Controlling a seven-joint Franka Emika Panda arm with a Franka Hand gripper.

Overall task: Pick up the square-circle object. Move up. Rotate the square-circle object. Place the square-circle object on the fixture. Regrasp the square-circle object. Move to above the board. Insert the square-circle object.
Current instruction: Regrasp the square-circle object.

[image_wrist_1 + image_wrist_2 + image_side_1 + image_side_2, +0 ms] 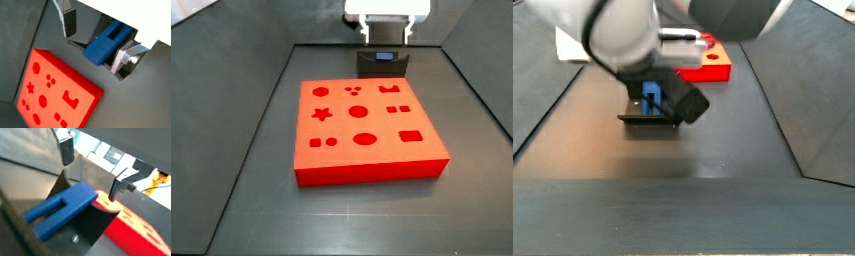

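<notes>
The blue square-circle object [105,44] lies on the dark fixture [88,227], prongs pointing outward; it also shows in a wrist view [61,209] and in a side view [652,95]. My gripper [96,40] is open just above it, with its silver fingers [66,151] spread to either side and not clamping the piece. The red board [365,130] with shaped holes lies flat beside the fixture [381,64] and shows in both wrist views [57,95]. In a side view my gripper [385,32] hangs over the fixture and the blue piece shows beneath it.
Dark sloping walls [251,90] enclose the grey floor on both sides. The fixture [647,120] stands at one end of the floor, just beyond the board's [710,66] short edge. The arm's bulk [627,35] fills much of a side view.
</notes>
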